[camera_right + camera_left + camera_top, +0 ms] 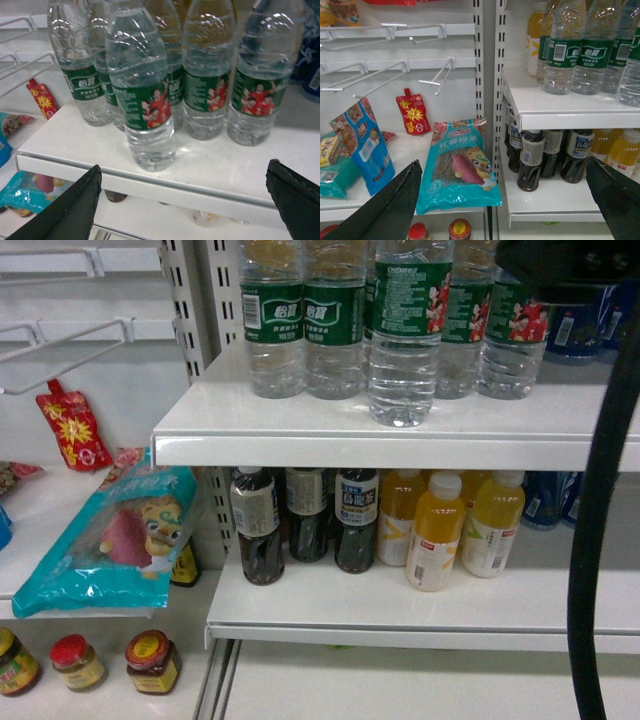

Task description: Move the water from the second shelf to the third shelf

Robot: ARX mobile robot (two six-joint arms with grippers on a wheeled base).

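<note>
Your clear ribbed water bottle with the dark green label [145, 95] stands upright at the front edge of the white shelf [225, 165], ahead of its row. Your right hand [185, 210] is spread open, empty, directly before it and slightly low. Your left hand [505, 205], also open, faces the neighbouring rack, farther off.
</note>
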